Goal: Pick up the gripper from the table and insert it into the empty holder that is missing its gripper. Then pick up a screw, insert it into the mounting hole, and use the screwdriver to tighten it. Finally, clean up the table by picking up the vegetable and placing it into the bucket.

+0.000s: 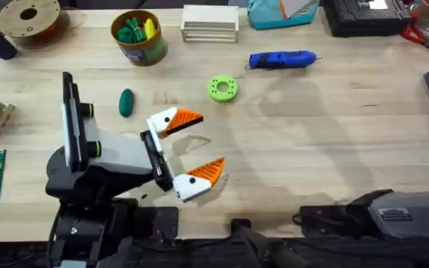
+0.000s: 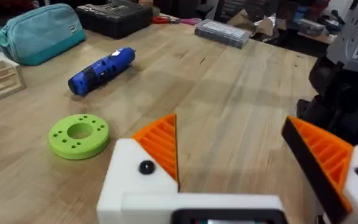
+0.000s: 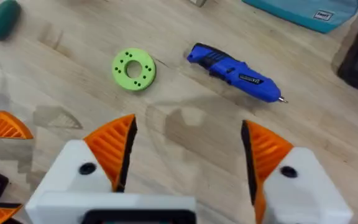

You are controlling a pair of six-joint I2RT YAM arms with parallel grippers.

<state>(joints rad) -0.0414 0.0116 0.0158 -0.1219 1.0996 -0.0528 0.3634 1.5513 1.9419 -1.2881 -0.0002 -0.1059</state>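
My left gripper [image 1: 203,143] [image 2: 229,134] stands open low over the table [image 1: 319,141], and both of its white holders [image 1: 162,123] carry orange tips. The loose gripper piece and the screw are out of view. My right gripper [image 3: 188,127] is open and empty above the table, also with orange pads on both fingers. The blue screwdriver [image 1: 283,59] [image 2: 101,71] [image 3: 235,73] lies beyond both grippers. The dark green vegetable [image 1: 126,102] [image 3: 4,20] rests left of the left gripper's tips. The olive bucket [image 1: 138,39] stands at the back with green and yellow items inside.
A bright green ring disc [image 1: 223,88] [image 2: 78,135] [image 3: 133,68] lies between the vegetable and the screwdriver. Along the back edge are a brown spool [image 1: 28,21], white stacked blocks [image 1: 210,24], a teal pouch [image 1: 281,13] and a black case [image 1: 367,16].
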